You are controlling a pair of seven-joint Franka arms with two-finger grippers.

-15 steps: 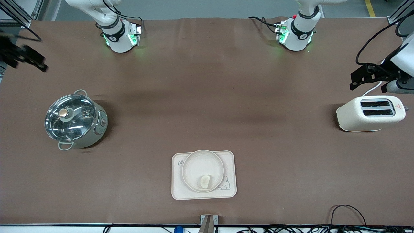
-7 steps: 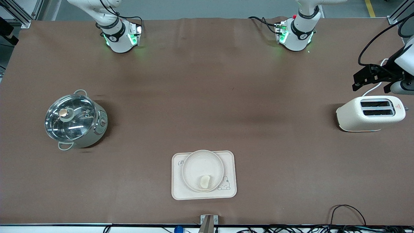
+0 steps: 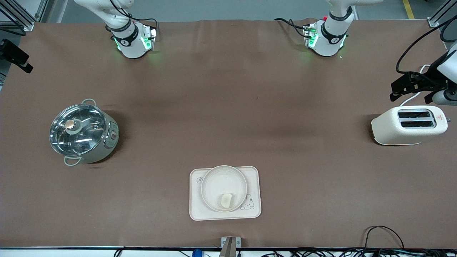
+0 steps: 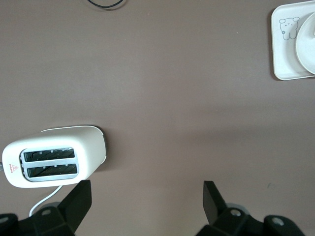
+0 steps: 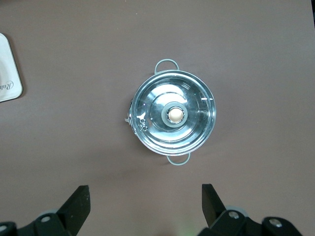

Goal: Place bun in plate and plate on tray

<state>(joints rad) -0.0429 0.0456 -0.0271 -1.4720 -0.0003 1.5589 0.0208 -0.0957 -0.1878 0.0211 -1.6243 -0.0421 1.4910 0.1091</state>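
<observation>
The middle of the table (image 3: pixel 228 107) is bare brown cloth, with wide room to pass. A pot (image 3: pixel 83 132) with a glass lid stands at 9 o'clock. A toaster (image 3: pixel 408 125) stands at 3 o'clock, its cord trailing toward 2. At 6 o'clock the tray (image 3: pixel 196 207) takes up room, with the plate (image 3: pixel 210 178) on it.
</observation>
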